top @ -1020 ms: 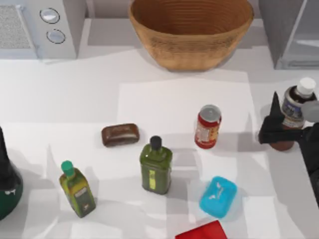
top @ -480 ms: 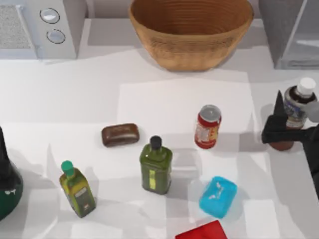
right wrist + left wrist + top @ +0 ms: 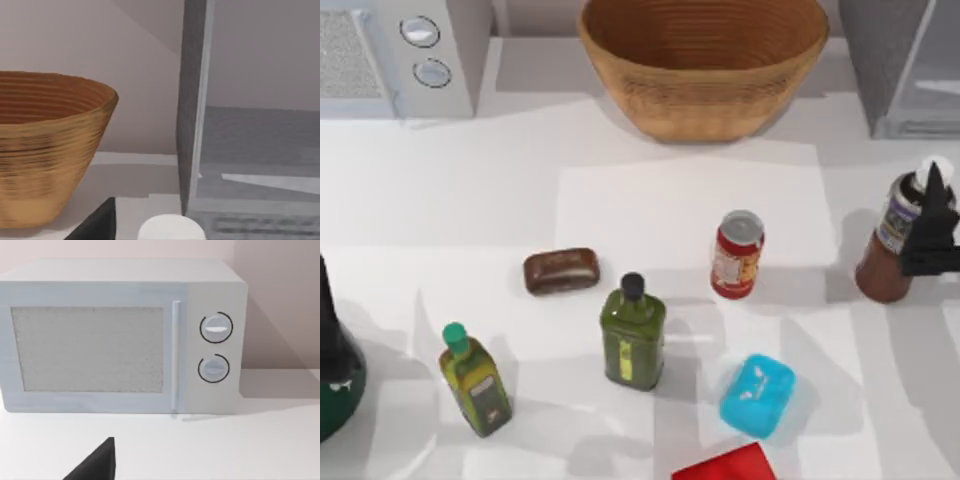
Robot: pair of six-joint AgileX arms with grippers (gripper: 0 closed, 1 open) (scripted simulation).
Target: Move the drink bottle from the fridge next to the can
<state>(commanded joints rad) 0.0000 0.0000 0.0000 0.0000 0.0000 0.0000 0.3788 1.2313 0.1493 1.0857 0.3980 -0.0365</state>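
Near the surface's (image 3: 470,190) right edge, the right hand (image 3: 932,235) stands at the drink bottle (image 3: 892,240); whether it is clamped on the bottle I cannot tell. The can (image 3: 737,254) stands well apart to the bottle's left. Beyond, the fridge (image 3: 900,60) occupies the far right corner.

Top view hangs above the table (image 3: 620,170), looking down, the microwave (image 3: 400,50) at far left, the basket (image 3: 705,65) mid-back, the fridge (image 3: 905,60) at far right. Left wrist view sits low, facing the microwave (image 3: 120,337) front-on, close. Right wrist view, also low, faces the basket (image 3: 47,150) and fridge (image 3: 250,125), shared with the top view.
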